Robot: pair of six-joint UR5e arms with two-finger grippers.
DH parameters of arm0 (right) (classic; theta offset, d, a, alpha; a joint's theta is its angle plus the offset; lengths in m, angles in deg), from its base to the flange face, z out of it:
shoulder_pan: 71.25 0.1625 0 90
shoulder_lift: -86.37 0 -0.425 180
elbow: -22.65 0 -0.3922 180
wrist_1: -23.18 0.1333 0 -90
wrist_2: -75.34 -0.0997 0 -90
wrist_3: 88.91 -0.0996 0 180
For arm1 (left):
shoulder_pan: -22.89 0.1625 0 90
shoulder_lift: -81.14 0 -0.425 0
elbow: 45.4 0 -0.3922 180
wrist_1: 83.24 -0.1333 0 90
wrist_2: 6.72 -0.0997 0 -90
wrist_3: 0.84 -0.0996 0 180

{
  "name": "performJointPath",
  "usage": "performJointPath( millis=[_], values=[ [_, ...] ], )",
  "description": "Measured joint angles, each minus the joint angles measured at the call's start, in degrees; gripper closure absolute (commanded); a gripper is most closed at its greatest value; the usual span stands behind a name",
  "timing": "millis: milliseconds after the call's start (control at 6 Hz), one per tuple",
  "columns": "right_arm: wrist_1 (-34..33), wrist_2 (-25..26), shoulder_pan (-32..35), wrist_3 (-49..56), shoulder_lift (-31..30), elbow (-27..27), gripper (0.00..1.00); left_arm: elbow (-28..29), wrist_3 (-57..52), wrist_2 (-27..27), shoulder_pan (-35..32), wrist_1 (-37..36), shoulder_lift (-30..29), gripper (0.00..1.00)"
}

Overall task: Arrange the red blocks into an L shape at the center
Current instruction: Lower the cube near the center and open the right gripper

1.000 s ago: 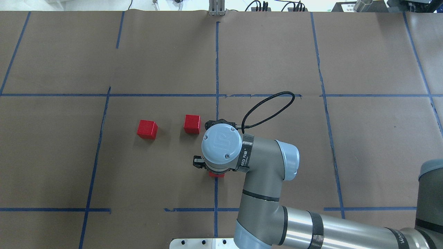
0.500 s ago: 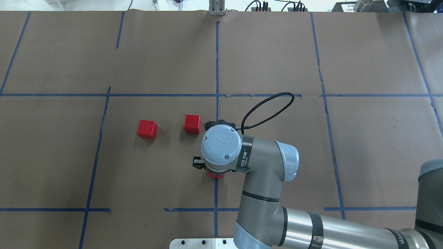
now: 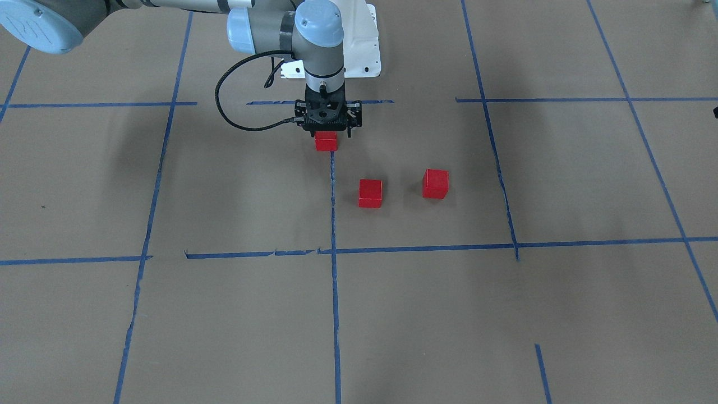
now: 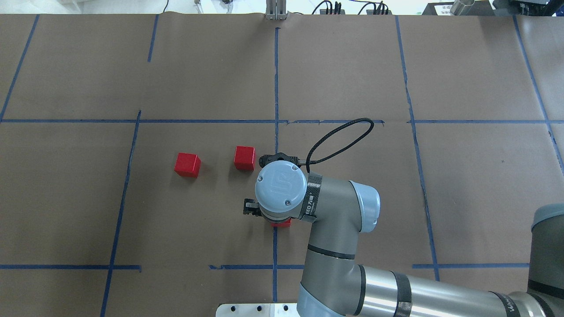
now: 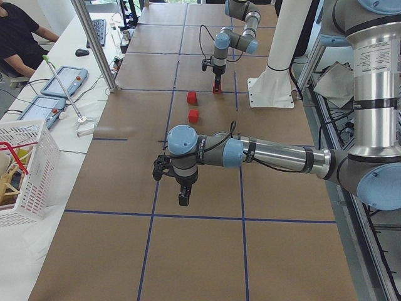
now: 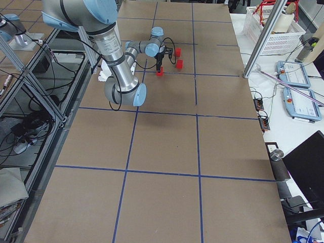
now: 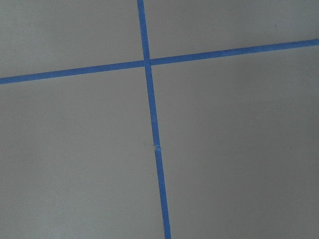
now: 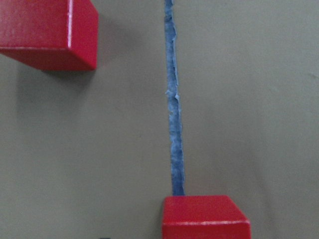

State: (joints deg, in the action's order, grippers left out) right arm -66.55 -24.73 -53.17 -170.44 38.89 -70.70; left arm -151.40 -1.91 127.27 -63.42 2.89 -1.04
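at the upper middle of the front-facing view, the right gripper (image 3: 327, 133) points straight down with its jaws either side of one of the red blocks (image 3: 326, 141). they are already opening to let it go, and the wrist view shows the cube's top at its bottom edge. that block sits on the middle tape line (image 3: 333, 196), at the upper end of its visible run, which i take to be the center (image 4: 266, 246) or close to it. the second block (image 3: 370, 193) lies to its lower right, near but apart, just beside the line. the third block (image 3: 435, 183) is further right, apart from both, so no l exists yet. the step in hand looks like setting down the first, anchoring cube. the next move calls for rising straight up so the cube is not dragged, then laying the second block flush and square against it. at the lower middle of the left side view the left gripper (image 5: 183, 199) hangs above a tape crossing (image 7: 147, 62), well apart from the blocks, and its state i cannot tell.
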Motion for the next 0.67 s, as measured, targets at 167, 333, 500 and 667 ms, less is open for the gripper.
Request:
performJointPath(
  millis=[167, 333, 500, 667],
  values=[
    [0.0, 0.2, 0.0, 0.0, 0.2, -0.4, 0.0, 0.0, 0.0, 0.0, 0.0, 0.0, 0.0, 0.0],
    [-0.1, 0.2, 0.4, 0.1, 0.1, -1.9, 0.0, 0.0, 0.0, 0.0, 0.0, 0.0, 0.0, 0.0],
    [-0.3, -0.1, 1.5, 0.1, -2.1, -6.9, 0.0, -0.1, 0.0, 0.1, 0.0, 0.0, 0.0, 0.0],
    [-0.4, -0.6, 3.2, 0.1, -6.0, -14.1, 0.0, -0.1, 0.1, 1.5, 0.1, 0.1, 0.0, 0.0]
  ],
)
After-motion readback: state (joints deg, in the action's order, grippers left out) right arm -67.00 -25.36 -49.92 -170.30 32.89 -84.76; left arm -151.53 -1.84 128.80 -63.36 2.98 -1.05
